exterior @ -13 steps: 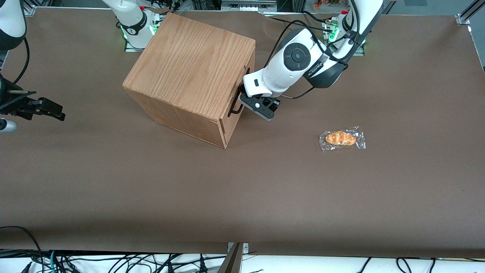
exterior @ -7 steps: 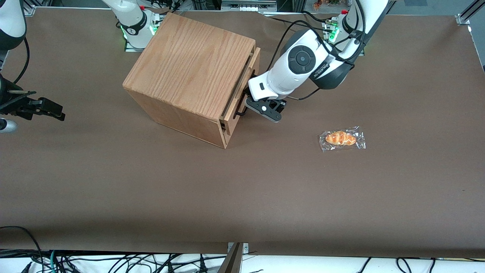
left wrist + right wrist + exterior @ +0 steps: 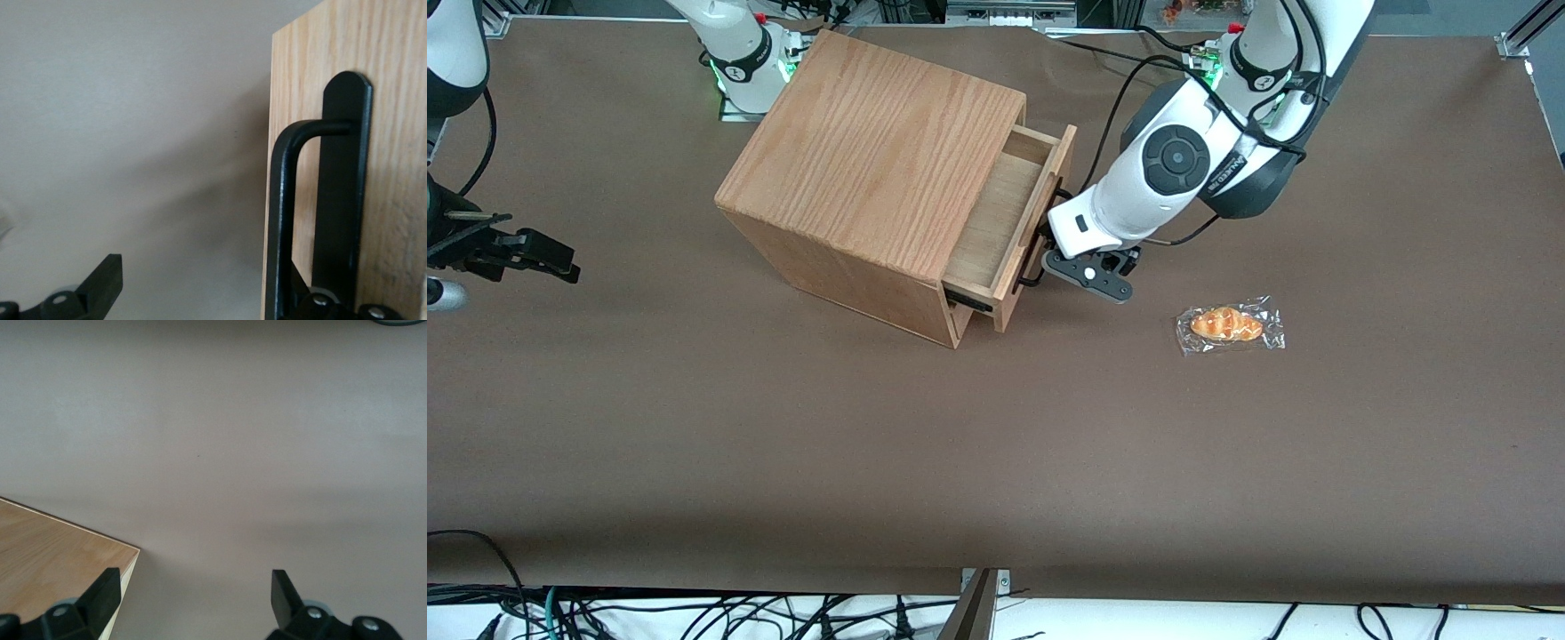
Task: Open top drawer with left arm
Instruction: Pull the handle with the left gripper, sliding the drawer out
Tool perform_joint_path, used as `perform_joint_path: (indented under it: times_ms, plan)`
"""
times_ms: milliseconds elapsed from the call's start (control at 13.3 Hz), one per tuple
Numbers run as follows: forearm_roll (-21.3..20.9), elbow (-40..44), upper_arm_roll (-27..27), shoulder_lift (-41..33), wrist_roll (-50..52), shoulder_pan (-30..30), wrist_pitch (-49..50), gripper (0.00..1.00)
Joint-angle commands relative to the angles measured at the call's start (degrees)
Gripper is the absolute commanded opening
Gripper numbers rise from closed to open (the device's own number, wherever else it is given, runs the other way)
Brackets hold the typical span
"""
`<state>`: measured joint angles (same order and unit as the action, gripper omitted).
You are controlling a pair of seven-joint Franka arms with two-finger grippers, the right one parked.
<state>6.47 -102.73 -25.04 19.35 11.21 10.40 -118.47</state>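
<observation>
1. Front view: the left arm [image 3: 1165,169] reaches down to the face of the top drawer [image 3: 996,222]. Its gripper [image 3: 1060,267] sits against the black handle [image 3: 1031,281]. The drawer stands partly out of the cabinet [image 3: 871,151], pale floor exposed, directly ahead of the gripper.
2. Front view, advice: pull straight along the drawer's own line of travel, away from the cabinet. A skewed pull is judged likely to bind the slides or drag the cabinet across the table [image 3: 960,444]. A wrapped bread roll [image 3: 1230,325] lies near the gripper, nearer to the camera, and should be kept out of the path.
3. Front view, limits: the wrist block covers the middle of the handle, so the contact itself is not visible.
4. Left wrist view: the gripper [image 3: 210,293] is spread wide and clamps nothing. One finger [image 3: 101,283] hangs free over the table; the other is tucked between the handle [image 3: 283,220] and the drawer front [image 3: 393,133], hooking the bar.
5. Left wrist view, limits: the fingertips are cut off, and the drawer interior is unseen.
6. Right wrist view: only the table and a light-wood corner [image 3: 53,547], unidentified.
</observation>
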Motion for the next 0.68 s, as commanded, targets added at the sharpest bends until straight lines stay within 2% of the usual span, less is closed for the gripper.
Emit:
perform_joint_path:
  times_ms: [0,151,301,603]
  plan:
    - [-4.6,-1.8,1.4,-1.5,0.4,-0.3,1.0,1.0]
    - [-5.4,-1.8,1.7,-1.5,0.2,-1.1,1.0,1.0]
    - [-8.1,-1.8,1.7,-1.5,0.2,-1.3,1.0,1.0]
    - [-8.3,-1.9,1.8,-1.5,-0.4,-2.7,1.0,1.0]
